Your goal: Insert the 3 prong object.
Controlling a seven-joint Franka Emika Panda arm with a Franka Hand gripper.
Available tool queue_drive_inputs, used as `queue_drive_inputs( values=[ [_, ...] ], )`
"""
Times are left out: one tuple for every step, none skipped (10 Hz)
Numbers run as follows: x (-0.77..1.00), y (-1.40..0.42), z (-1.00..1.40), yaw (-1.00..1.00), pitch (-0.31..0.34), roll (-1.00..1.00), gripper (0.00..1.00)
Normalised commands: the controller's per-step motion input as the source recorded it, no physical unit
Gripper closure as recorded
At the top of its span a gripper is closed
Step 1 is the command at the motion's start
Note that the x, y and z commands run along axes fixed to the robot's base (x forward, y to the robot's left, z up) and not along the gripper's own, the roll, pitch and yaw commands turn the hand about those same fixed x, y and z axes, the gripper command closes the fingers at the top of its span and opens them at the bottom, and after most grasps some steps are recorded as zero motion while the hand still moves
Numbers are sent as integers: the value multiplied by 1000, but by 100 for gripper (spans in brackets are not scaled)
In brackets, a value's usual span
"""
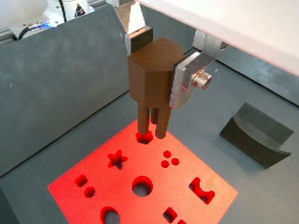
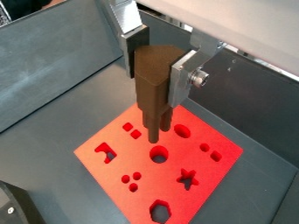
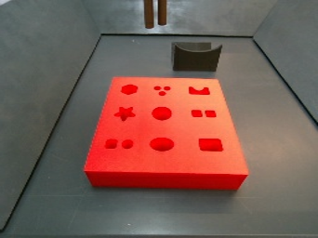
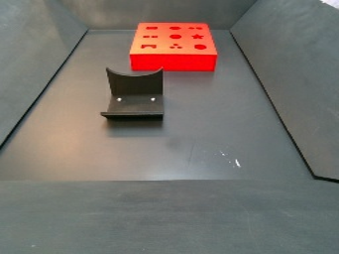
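Note:
My gripper (image 1: 162,66) is shut on the 3 prong object (image 1: 152,83), a dark brown piece with a blocky head and slim prongs pointing down. Both wrist views show it between the fingers (image 2: 149,92). It hangs well above the red board (image 1: 152,171), near the board's edge in both wrist views (image 2: 131,156). In a side view only the prongs (image 3: 152,11) show, at the upper edge, beyond the board (image 3: 139,130). In a side view the board (image 4: 173,62) lies at the far end, and the gripper is out of view there.
A dark grey curved block (image 3: 195,56) stands on the floor beside the board; it also shows in a side view (image 4: 133,94) and in a wrist view (image 1: 257,133). The board has several shaped holes. Grey walls enclose the floor.

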Motion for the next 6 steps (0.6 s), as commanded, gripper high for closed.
queue_drive_inputs(
  values=[
    [277, 0, -289, 143, 0, 0, 100],
    [489, 71, -400, 463, 0, 0, 100],
    [446, 106, -391, 611, 0, 0, 100],
    [286, 23, -369, 763, 0, 0, 100],
    [146, 0, -323, 906, 0, 10, 100],
    [111, 0, -217, 889, -21, 93, 100]
  ],
)
